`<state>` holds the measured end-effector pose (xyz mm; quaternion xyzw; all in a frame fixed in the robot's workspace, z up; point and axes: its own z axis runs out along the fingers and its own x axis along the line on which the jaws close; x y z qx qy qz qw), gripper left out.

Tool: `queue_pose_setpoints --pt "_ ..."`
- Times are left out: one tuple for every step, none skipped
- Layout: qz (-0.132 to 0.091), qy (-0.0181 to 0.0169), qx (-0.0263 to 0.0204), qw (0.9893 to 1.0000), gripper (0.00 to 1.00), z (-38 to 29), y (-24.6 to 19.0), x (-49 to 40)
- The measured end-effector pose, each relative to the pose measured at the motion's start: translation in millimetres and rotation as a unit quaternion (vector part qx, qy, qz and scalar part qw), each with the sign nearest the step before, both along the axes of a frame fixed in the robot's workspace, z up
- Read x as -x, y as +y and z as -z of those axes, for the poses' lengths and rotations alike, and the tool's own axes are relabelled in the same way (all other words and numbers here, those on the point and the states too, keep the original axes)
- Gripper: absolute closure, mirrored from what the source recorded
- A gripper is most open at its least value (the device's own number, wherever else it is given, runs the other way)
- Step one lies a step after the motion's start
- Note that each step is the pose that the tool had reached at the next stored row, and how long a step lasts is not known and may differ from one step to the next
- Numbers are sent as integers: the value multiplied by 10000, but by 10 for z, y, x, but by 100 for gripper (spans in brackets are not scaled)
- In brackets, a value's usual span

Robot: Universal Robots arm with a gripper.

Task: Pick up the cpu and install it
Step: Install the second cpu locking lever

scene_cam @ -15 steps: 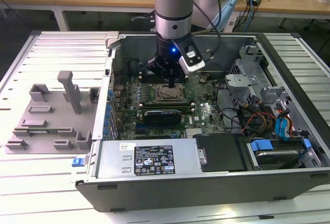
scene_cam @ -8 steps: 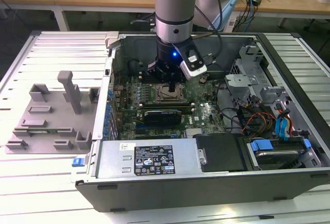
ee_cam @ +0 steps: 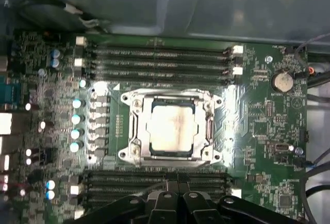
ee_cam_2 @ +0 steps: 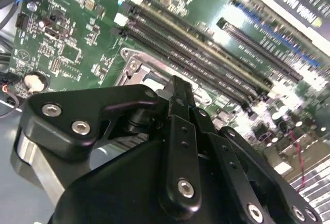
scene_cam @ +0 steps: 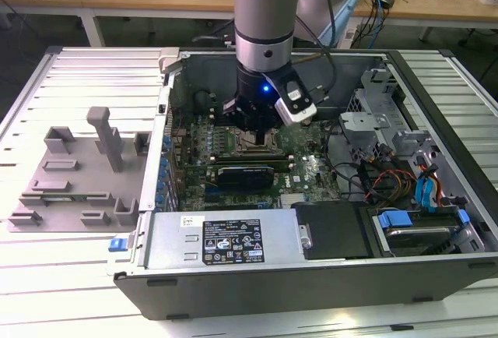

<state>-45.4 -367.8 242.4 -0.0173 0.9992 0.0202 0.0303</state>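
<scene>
The cpu, a flat square chip with a pale silver top, lies inside the metal socket frame on the green motherboard in the first wrist view. In the exterior view my gripper hangs straight over that socket inside the open computer case. Its black linkages fill the near edge in both wrist views, and the fingertips meet in a shut pair just short of the socket, holding nothing. In the second wrist view the gripper stands above a corner of the socket frame.
Memory slots run along both sides of the socket. A graphics card, a labelled power supply box, cables and a drive cage crowd the case. Grey fixture blocks sit on the slatted table at the exterior view's left.
</scene>
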Motion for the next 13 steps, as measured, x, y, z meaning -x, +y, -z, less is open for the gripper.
queue_pose_setpoints --pt "-24 -1 -1 10000 89 1 -25 7" --pt "-48 -1 -1 10000 89 4 -39 24" --pt "-63 -2 -2 10000 89 10 -42 47" --pt "-75 -2 -1 10000 89 17 -45 75" --pt "-79 -1 0 10000 89 22 -46 84" --pt "-83 -1 1 10000 89 24 -46 84" --pt "-86 0 1 10000 89 24 -46 84" --pt "-86 -1 0 10000 89 26 -45 84" --pt "-86 -1 -1 10000 89 26 -45 85" --pt "-86 -2 -2 10000 89 32 -45 85" --pt "-86 -1 -1 10000 89 50 -45 87" --pt "-86 -1 0 10000 89 70 -45 90" --pt "-86 -1 -1 10000 89 89 -45 93"
